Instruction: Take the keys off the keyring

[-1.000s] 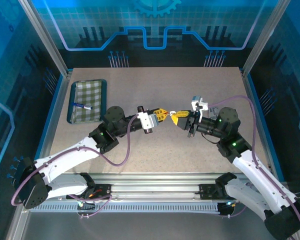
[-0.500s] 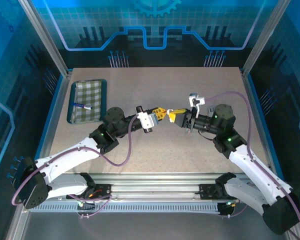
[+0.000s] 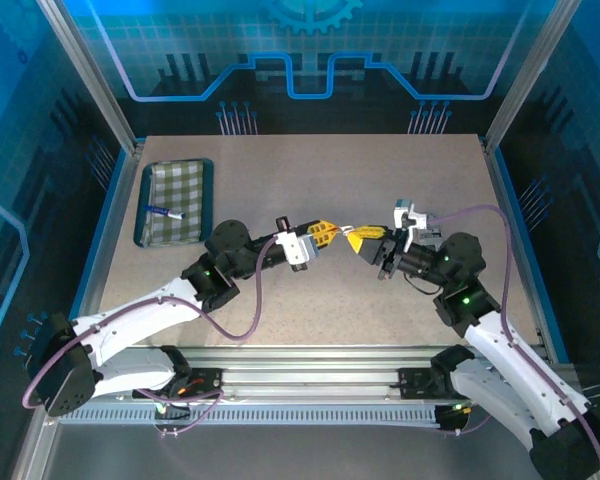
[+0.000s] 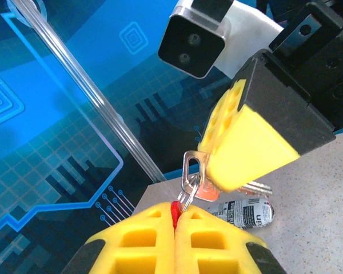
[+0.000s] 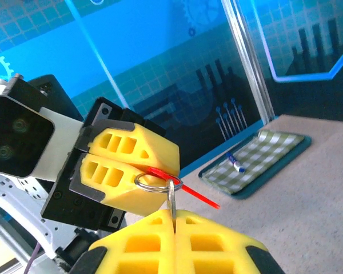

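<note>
On the left of the table [image 3: 280,170], a green checked tray [image 3: 150,235] is seen. A blue-and-white pen [image 3: 163,211] lies in it, well apart from the work.

Next, near the middle, the left gripper [image 3: 326,232] is found. Its yellow fingers [image 4: 143,240] are pressed together. The red strip of the keyring [image 5: 155,182] is pinched at their tips. A thin silver ring is joined to that strip and hangs in the small gap between the two grippers.

On the right, the right gripper [image 3: 359,239] is met, almost tip to tip with the left one. Its fingers [image 5: 211,240] are also pressed together. A flat bit of grey metal, likely a key [image 5: 171,201], is pinched on edge between them. It looks to be threaded on the ring.

The ring is judged to be light, hard, springy and slippery. The key is thin and stiff, and it could turn in the grip. The key is best held by its flat head, and the keyring by its red strip. Then the key can be slid round the coil and off its open end.
</note>
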